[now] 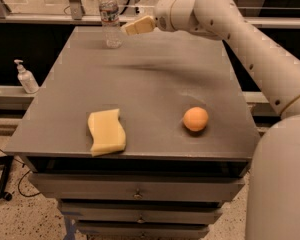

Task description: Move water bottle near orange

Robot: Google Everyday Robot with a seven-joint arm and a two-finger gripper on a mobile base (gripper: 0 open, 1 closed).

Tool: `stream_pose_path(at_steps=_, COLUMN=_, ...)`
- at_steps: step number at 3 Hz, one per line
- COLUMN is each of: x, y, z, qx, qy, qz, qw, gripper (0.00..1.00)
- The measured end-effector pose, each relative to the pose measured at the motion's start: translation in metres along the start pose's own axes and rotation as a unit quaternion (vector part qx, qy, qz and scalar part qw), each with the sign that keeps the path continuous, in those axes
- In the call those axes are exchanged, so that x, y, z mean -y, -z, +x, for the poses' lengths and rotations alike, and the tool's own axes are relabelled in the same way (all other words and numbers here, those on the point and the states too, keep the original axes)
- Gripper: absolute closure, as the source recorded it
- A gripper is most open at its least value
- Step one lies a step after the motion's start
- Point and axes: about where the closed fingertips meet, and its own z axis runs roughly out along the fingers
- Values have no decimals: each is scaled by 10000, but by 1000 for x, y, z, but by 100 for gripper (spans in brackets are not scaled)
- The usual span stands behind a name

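Observation:
The water bottle stands upright at the far left of the grey table; it is clear ribbed plastic with a white cap and a label band. The orange sits on the table near the front right. My gripper hangs above the far edge of the table, just right of the bottle and close to it, with its pale fingers pointing left toward the bottle. It holds nothing.
A pale yellow wavy sponge lies at the front left of the table. A white pump dispenser stands on a lower shelf to the left. Drawers sit under the tabletop. My white arm spans the right side.

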Motion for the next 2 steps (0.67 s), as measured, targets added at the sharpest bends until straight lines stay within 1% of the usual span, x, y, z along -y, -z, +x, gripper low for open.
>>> stream_pose_path(at_steps=1, x=7, y=-31, z=0, qx=122, qy=-32, qz=-92, qw=9999, gripper=0)
stream_pose_path(at_steps=2, x=5, y=-61, z=-5, qx=275, qy=-86, qz=-276, qw=9992, gripper=0)
